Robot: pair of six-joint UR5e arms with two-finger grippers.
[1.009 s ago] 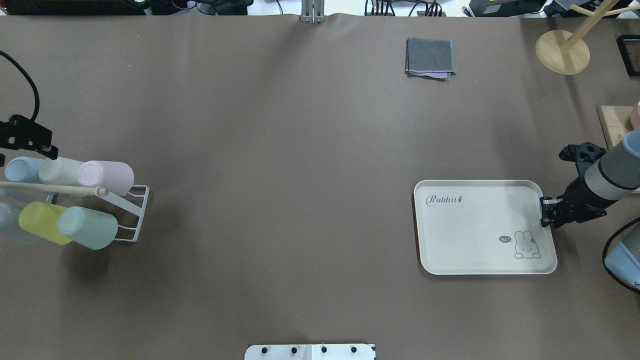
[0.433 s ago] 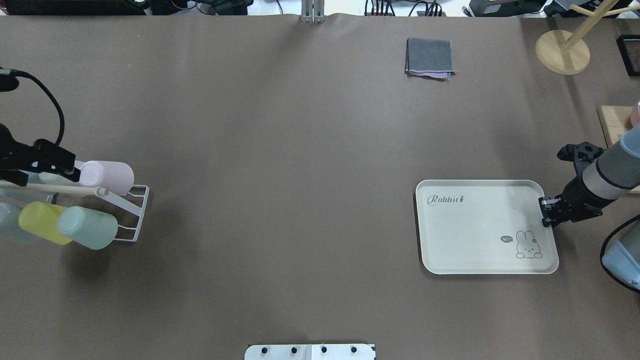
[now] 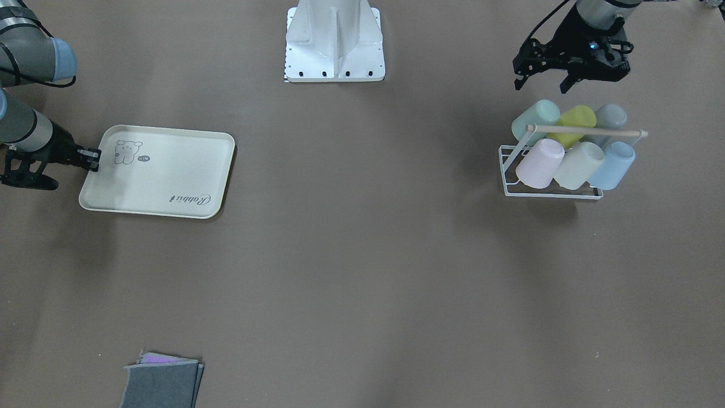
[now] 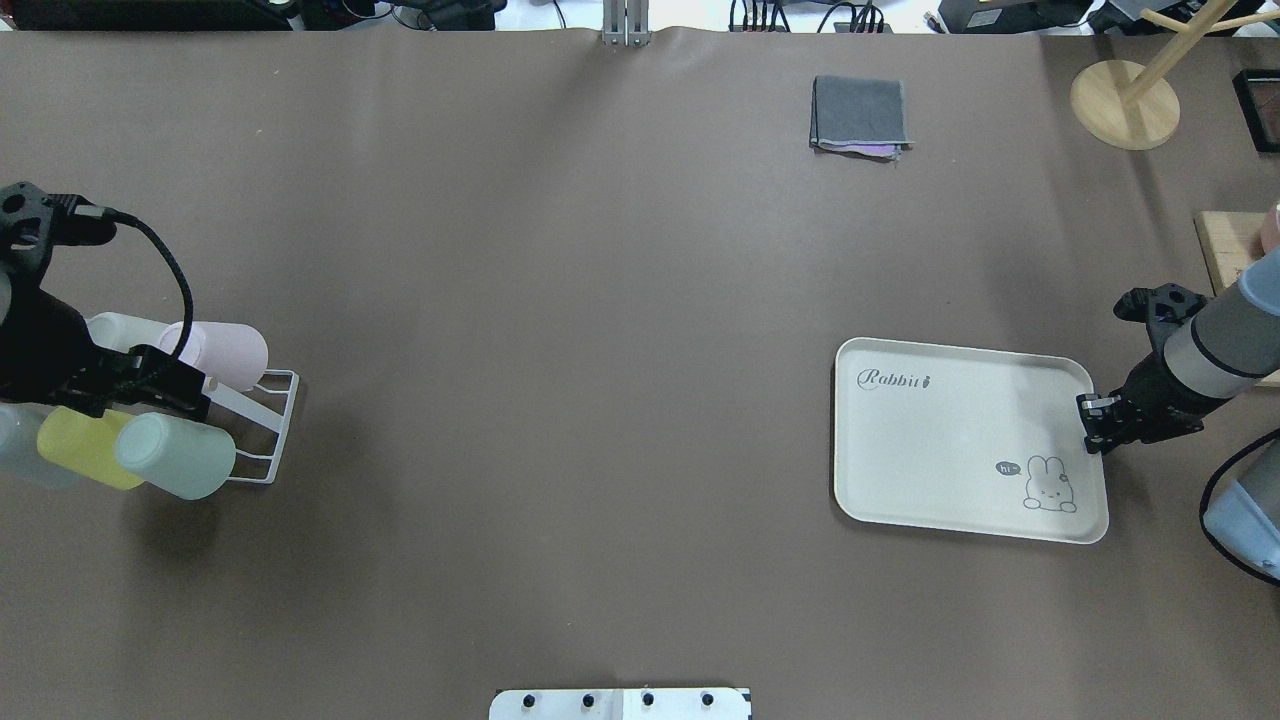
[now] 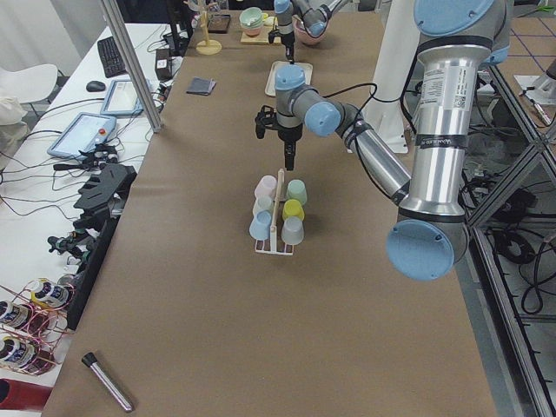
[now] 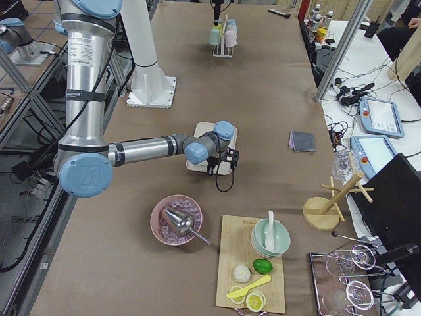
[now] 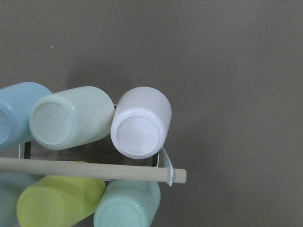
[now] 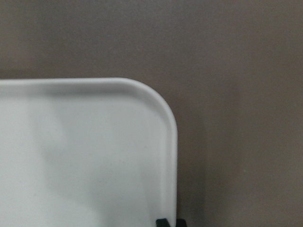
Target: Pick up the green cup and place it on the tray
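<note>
The green cup [image 4: 176, 456] lies tilted on a white wire rack [image 4: 272, 431] at the table's left, on the row nearer the robot, beside a lime cup [image 4: 84, 446]. It also shows as the green cup [image 3: 534, 119] in the front view and as the green cup [image 7: 128, 206] in the left wrist view. My left gripper [image 3: 542, 86] hangs open and empty above the rack, on the robot's side of the green cup. The cream tray [image 4: 950, 440] lies at the right, slightly skewed. My right gripper [image 4: 1093, 424] is shut on the tray's right rim [image 8: 174, 156].
Pink [image 4: 226, 350], cream [image 3: 578, 164] and blue [image 3: 614, 164] cups fill the rack's far row under a wooden rod [image 7: 94, 171]. A folded grey cloth [image 4: 860, 114], a wooden stand [image 4: 1124, 104] and a cutting board [image 4: 1226, 246] sit at the far and right edges.
My left arm has swung in over the rack toward the near row of cups. The right gripper has shifted the tray, turning it slightly clockwise.
</note>
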